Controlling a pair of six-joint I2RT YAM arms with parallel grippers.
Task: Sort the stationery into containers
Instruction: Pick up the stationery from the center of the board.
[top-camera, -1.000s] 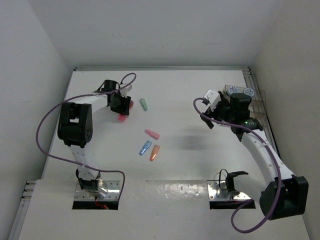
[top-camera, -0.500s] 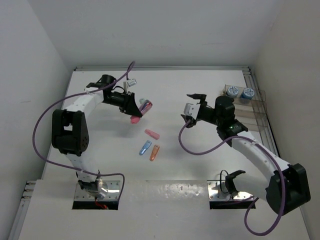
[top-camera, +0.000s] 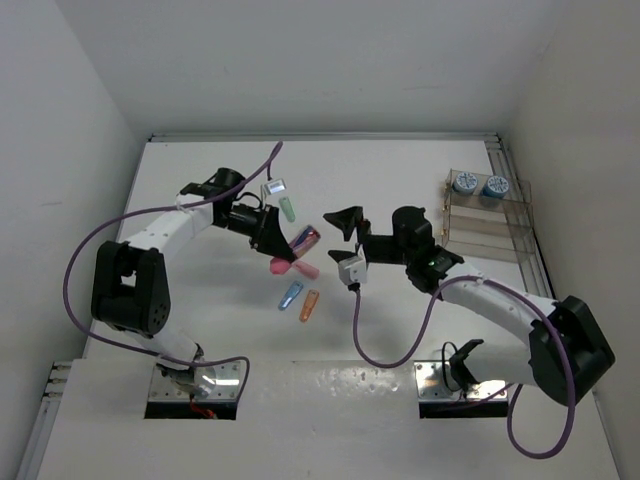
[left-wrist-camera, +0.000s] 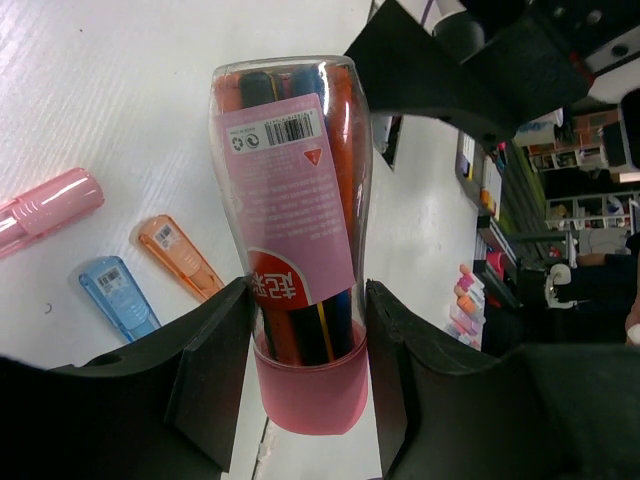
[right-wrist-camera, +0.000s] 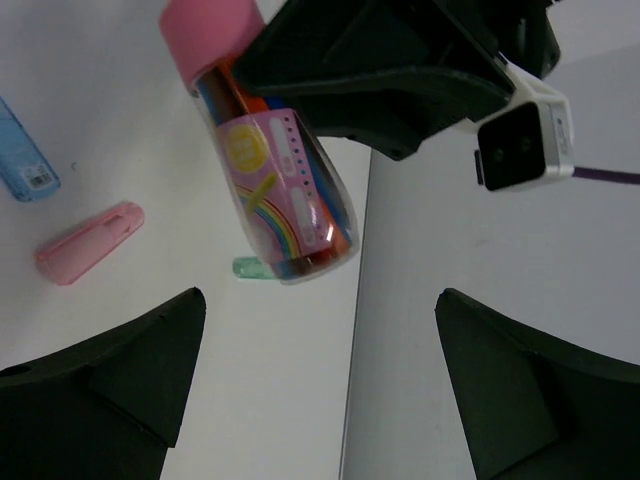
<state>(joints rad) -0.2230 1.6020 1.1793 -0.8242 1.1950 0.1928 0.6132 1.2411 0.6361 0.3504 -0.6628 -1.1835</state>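
My left gripper (top-camera: 278, 240) is shut on a clear tube of coloured pens with a pink cap (top-camera: 296, 250), held tilted above the table's middle. In the left wrist view its jaws (left-wrist-camera: 308, 330) press the tube (left-wrist-camera: 290, 190) just above the cap. My right gripper (top-camera: 346, 244) stands wide open just right of the tube, facing it without touching. In the right wrist view the tube (right-wrist-camera: 275, 180) lies beyond the open fingers (right-wrist-camera: 320, 330). Green (top-camera: 287, 208), pink (top-camera: 306, 268), blue (top-camera: 290, 294) and orange (top-camera: 309, 305) capsules lie on the table. Two blue-and-white rolls (top-camera: 464, 183) sit in the clear container (top-camera: 485, 235).
The container stands against the right wall, at the far right of the table. White walls close in the table at the back and on both sides. Purple cables loop off both arms, the right one hanging over the table's front middle (top-camera: 358, 330).
My left arm has lifted the tube and carried it rightwards towards the middle. My right arm has swung left away from the container and opened wider, now facing the tube.
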